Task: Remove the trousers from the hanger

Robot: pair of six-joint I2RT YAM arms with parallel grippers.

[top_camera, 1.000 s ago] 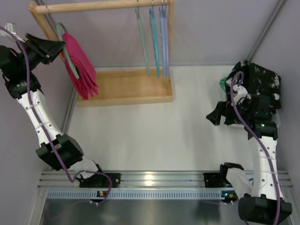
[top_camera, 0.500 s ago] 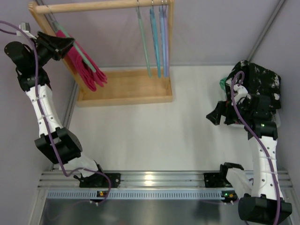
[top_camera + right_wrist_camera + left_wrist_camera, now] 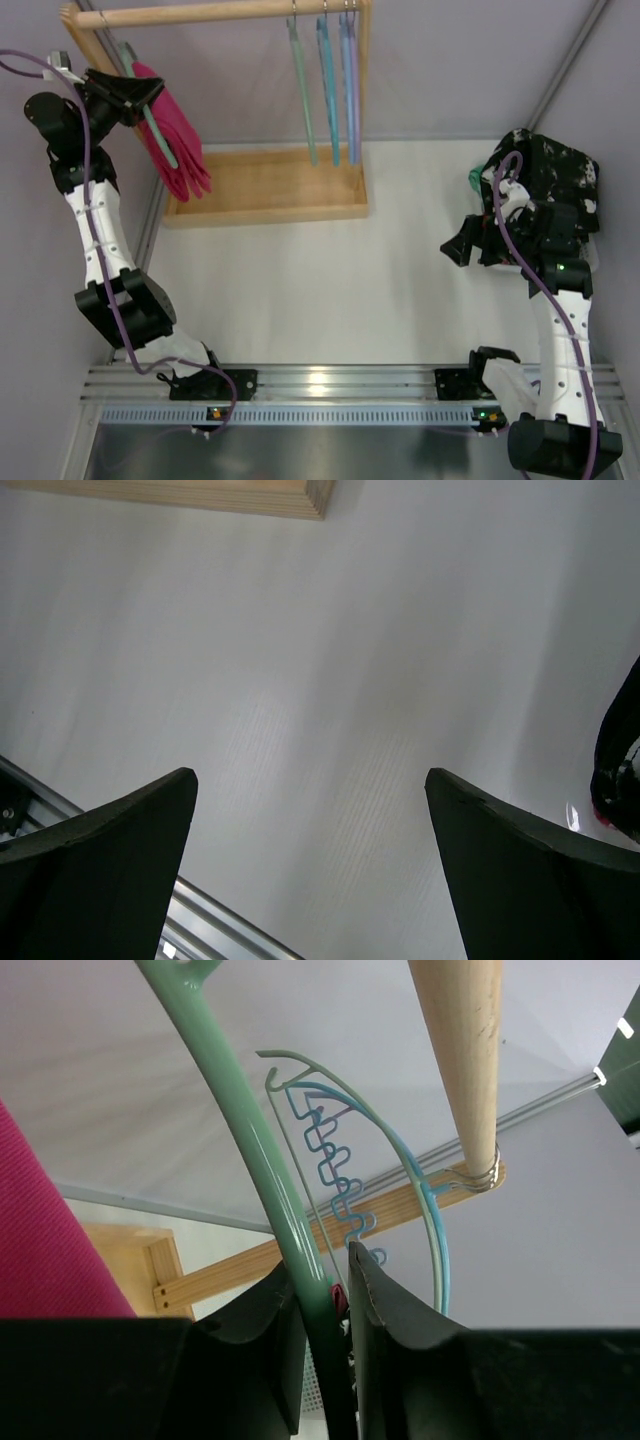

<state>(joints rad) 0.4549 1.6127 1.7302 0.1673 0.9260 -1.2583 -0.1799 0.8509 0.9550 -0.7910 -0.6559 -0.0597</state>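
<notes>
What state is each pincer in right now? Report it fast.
Left pincer: part open, closing on the hanger, which carries the trousers.
Right pincer: open, holding nothing.

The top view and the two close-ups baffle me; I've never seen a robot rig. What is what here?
The top view looks down on two robot arms bolted at the near edge of a table. The other two pictures come from cameras on their wrists. The left fingers, dark shapes at the bottom of their picture, are closing on the green hanger, which carries the pink trousers at the left end of a wooden rack. Spare hangers hang from its rail. The right fingers are open and empty above bare table, next to a pile of speckled black clothes.
</notes>
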